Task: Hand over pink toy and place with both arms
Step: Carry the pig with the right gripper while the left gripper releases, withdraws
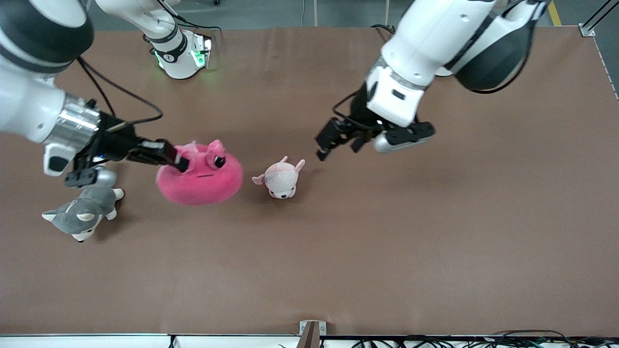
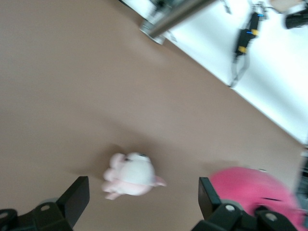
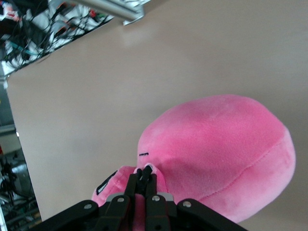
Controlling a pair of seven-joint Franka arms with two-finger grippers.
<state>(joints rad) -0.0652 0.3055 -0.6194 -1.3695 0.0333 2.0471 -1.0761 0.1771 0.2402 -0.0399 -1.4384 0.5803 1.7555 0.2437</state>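
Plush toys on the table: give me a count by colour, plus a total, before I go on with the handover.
Hot pink: 1, the pink toy, pinched by the shut right gripper.
Pale pink and white: 1, the small plush animal, below the open, empty left gripper.
Grey and white: 1, the husky plush, at the right arm's end of the table.
Total: 3

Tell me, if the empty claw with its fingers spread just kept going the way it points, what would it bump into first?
Probably the small pale pink plush: the left gripper, open, frames it between its fingers. The pink toy sits off to one side. Depth is hard to judge.
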